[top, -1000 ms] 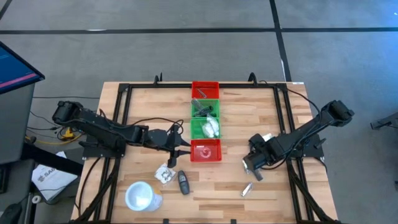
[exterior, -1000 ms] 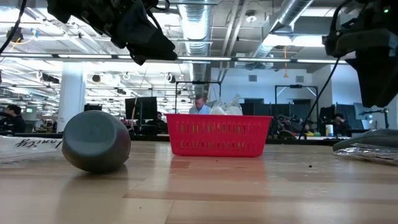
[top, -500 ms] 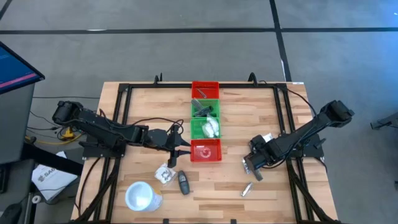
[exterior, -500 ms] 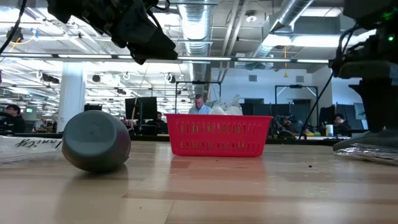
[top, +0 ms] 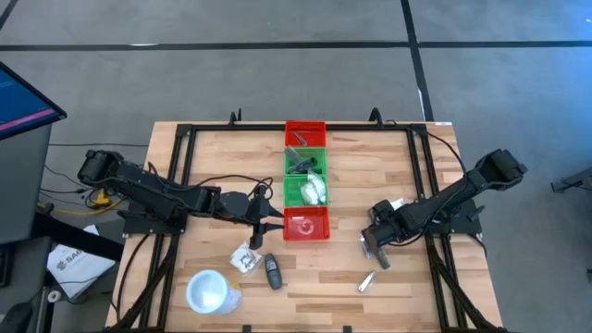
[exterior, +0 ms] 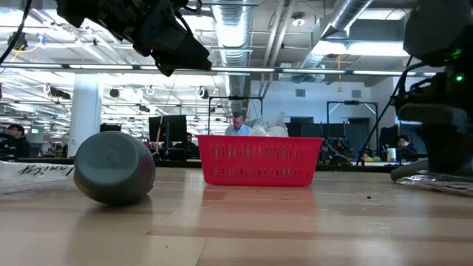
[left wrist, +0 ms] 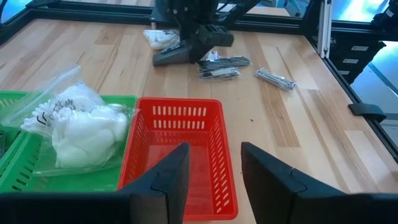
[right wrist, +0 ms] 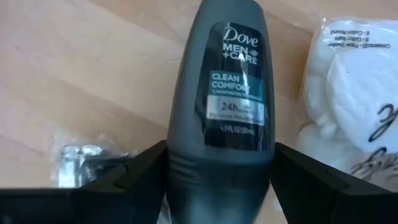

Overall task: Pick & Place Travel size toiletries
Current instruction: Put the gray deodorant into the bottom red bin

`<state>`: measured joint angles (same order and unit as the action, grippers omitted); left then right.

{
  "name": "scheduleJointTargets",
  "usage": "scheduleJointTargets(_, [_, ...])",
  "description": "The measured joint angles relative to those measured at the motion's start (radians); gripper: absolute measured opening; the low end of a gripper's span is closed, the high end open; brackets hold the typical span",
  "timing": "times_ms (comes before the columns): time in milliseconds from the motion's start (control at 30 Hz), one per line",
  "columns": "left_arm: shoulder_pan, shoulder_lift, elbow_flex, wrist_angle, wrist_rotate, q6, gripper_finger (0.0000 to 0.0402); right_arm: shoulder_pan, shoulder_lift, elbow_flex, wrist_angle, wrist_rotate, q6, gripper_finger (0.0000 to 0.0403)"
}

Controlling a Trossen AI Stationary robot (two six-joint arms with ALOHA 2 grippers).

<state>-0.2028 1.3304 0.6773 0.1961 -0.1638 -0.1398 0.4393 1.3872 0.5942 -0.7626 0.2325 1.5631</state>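
A dark grey roll-on deodorant [right wrist: 219, 106] lies on the wood table. My right gripper [right wrist: 219, 186] points down over it, open, one finger on each side of its body. In the high view that gripper [top: 375, 245] is right of the near red bin [top: 322, 235]. My left gripper [left wrist: 211, 180] hovers open over that red bin [left wrist: 186, 112] with nothing between its fingers. A clear packet of white pads [right wrist: 354, 106] lies beside the deodorant. Another clear packet [top: 246, 260], a black oblong piece [top: 273, 272] and a slim silver tube [top: 367, 280] lie near the front edge. My right gripper's fingers [right wrist: 137, 186] stand along the two long sides of the deodorant's body [right wrist: 180, 143], coming from above. The deodorant lies flat on the table. Whether the fingers touch it, I cannot tell.
A row of red and green bins [top: 306, 157] runs down the table's middle; one green bin holds a bag of white stuff [left wrist: 81, 124]. A white cup [top: 211, 292] lies at the front left. A black frame [top: 185, 139] rings the table. Silver packets [left wrist: 273, 78] lie near the right arm.
My right gripper has come down toward the table, over the deodorant, with a slight roll of the wrist. My left arm has kept still.
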Motion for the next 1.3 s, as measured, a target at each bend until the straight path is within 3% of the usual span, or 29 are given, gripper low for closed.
scheduleJointTargets(133, [0.000,0.000,0.000,0.001,0.000,0.000,0.0136,-0.015,0.000,-0.027,0.027,0.001,-0.002,0.0242])
scheduleJointTargets(300, [0.000,0.000,0.000,0.002,0.000,0.000,0.0136,-0.023,-0.004,-0.038,0.039,0.005,-0.008,0.0192])
scheduleJointTargets(700, [0.000,0.000,0.000,0.007,0.000,0.000,0.0136,-0.024,0.002,0.006,0.023,0.011,-0.068,0.0191])
scheduleJointTargets(1000, [0.000,0.000,0.000,0.009,0.000,0.000,0.0136,-0.024,0.001,0.153,-0.096,0.131,-0.164,0.0191])
scheduleJointTargets(1300, [0.000,0.000,0.000,0.025,0.000,0.000,0.0136,-0.024,0.001,0.312,-0.089,0.287,-0.350,0.0191])
